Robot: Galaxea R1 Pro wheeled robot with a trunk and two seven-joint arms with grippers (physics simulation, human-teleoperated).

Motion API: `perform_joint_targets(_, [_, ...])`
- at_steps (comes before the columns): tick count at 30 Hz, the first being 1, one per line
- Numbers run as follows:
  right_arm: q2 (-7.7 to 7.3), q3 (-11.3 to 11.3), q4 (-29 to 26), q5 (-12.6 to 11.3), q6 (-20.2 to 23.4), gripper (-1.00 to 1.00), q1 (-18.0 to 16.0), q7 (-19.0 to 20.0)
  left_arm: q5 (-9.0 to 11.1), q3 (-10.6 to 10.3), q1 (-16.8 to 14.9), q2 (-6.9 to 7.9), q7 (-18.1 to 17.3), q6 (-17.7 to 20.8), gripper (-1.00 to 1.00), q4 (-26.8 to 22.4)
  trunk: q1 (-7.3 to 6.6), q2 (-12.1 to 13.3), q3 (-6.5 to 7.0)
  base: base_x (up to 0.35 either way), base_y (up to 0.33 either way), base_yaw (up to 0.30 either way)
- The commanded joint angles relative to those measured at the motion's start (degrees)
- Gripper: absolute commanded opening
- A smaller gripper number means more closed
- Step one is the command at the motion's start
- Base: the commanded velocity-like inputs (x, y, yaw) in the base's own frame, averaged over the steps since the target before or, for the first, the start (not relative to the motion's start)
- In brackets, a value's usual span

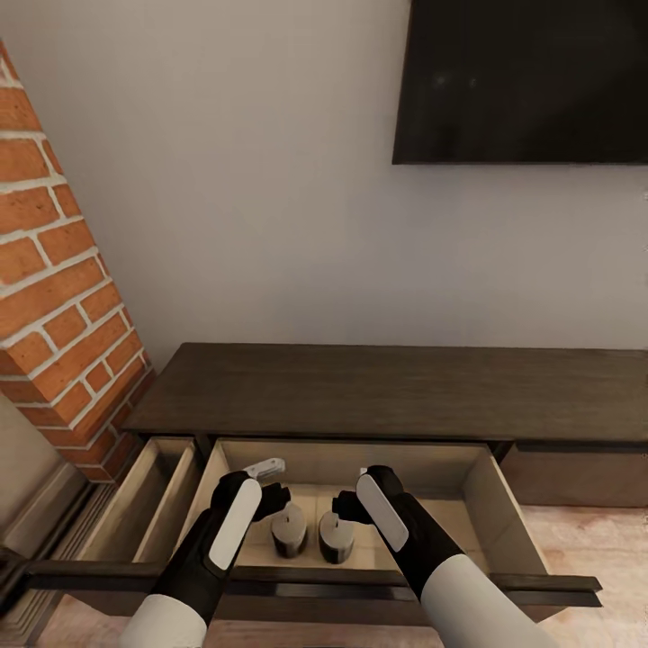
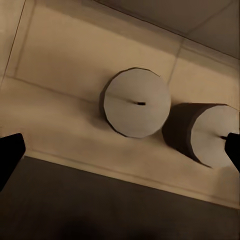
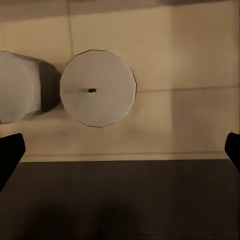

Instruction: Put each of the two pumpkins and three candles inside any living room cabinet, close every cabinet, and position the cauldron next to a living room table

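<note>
Both our grippers, left (image 1: pixel 270 486) and right (image 1: pixel 346 508), hang spread and empty over the open cabinet drawer (image 1: pixel 508 513), apparently just above two upright candles (image 1: pixel 289 529).

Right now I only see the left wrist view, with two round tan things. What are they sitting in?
Observer: Those are candles, standing upright in an open drawer of the dark cabinet.
Operator: Is anything else open?
Observer: Yes, the left drawer beside it, toward the brick column, is open too.
Operator: Where's my other gripper?
Observer: The right gripper hovers open above the same drawer, by the right-hand candle.
</note>
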Motion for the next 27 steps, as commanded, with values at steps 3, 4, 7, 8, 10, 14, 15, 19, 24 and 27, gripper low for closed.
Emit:
perform_joint_targets(3, [0.00, -0.06, -0.13, 0.04, 0.00, 1.00, 0.00, 0.00, 0.02, 1.72, -0.20, 0.00, 0.00, 0.80, 1.00, -0.10, -0.66, 1.22, 0.54, -0.178, 0.000, 0.000])
perform_joint_targets(4, [0.00, -0.07, -0.14, 0.05, 0.00, 1.00, 0.00, 0.00, 0.02, 1.91, -0.21, 0.00, 0.00, 0.90, 1.00, -0.11, -0.88, 1.62, 0.72, -0.077, 0.000, 0.000])
perform_joint_targets(7, [0.00, -0.14, -0.16, 0.01, 0.02, 1.00, 0.00, 0.00, 0.03, 2.45, -0.25, 0.00, 0.00, 1.16, 1.00, -0.12, -1.54, 2.82, 1.26, -0.035, 0.000, 0.000])
perform_joint_targets(8, [0.00, -0.21, -0.19, 0.00, 0.01, 1.00, 0.00, 0.00, 0.02, 2.58, -0.25, 0.00, 0.00, 1.23, 1.00, -0.13, -1.76, 3.22, 1.44, -0.013, 0.000, 0.000])
perform_joint_targets(10, [0.00, -0.26, -0.23, -0.01, 0.00, 1.00, 0.00, 0.00, 0.02, 2.67, -0.26, 0.00, 0.00, 1.26, 1.00, -0.13, -2.20, 4.03, 1.80, -0.007, 0.000, 0.000])
perform_joint_targets(14, [0.00, -0.30, -0.28, -0.01, 0.00, 1.00, 0.00, 0.00, 0.02, 2.73, -0.26, 0.04, 0.00, 1.29, 1.00, -0.13, -3.08, 5.63, 2.52, -0.091, 0.000, 0.000])
perform_joint_targets(15, [0.00, -0.34, -0.31, -0.01, 0.00, 1.00, 0.00, 0.00, 0.02, 2.74, -0.26, 0.05, 0.00, 1.29, 1.00, -0.13, -3.30, 6.03, 2.70, -0.242, 0.000, 0.000])
perform_joint_targets(19, [0.00, -0.49, -0.34, -0.01, 0.10, 1.00, -0.01, -0.02, 0.02, 2.78, -0.26, 0.06, 0.00, 1.29, 1.00, -0.13, -4.18, 7.63, 3.41, -0.124, 0.000, 0.000])
perform_joint_targets(24, [0.00, -0.68, -0.76, -0.01, 0.49, 1.00, -0.07, -0.33, 0.02, 2.76, -0.35, 0.07, 0.00, 1.92, 1.00, -0.13, -5.28, 9.64, 4.31, -0.022, 0.000, 0.000])
perform_joint_targets(27, [0.00, -0.76, -1.20, -0.08, 0.60, 1.00, -0.08, -0.47, 0.02, 2.75, -0.48, 0.07, 0.00, 2.70, 1.00, -0.13, -5.94, 10.84, 4.85, -0.003, 0.000, 0.000])
